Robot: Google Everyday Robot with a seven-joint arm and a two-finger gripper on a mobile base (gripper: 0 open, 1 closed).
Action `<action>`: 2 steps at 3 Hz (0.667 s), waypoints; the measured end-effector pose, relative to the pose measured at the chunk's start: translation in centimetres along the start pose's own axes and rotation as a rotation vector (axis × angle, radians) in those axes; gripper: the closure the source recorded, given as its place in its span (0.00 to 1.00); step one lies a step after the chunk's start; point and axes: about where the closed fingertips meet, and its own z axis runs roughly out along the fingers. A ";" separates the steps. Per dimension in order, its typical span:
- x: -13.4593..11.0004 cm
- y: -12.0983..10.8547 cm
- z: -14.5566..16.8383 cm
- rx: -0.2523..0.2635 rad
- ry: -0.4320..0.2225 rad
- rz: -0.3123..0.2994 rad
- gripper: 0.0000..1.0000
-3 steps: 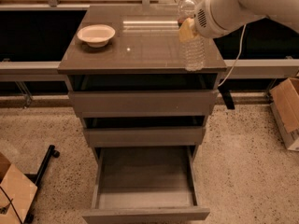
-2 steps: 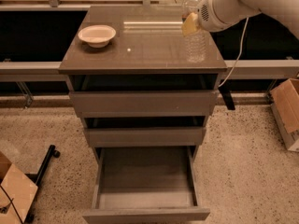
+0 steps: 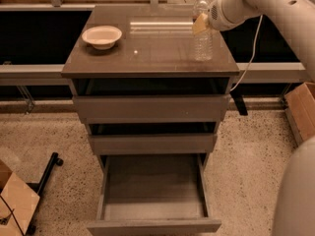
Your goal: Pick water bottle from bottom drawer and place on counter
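The bottle [image 3: 203, 44] is held upright just above the worktop, near its right edge, the pincer [image 3: 201, 22] around the bottle's upper middle; lower it onto the worktop, then loosen gently and retreat without tipping it.

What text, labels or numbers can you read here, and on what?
No readable text anywhere.
The water bottle, held over the right side of the counter: any label print is too blurred to read.
The gripper, at the bottle's upper part: no markings visible.
The white bowl and bottom drawer: no print visible.
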 end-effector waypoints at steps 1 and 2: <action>0.4 -1.4 3.2 -0.007 0.044 0.010 0.84; 0.9 -1.5 4.8 -0.014 0.078 0.005 0.60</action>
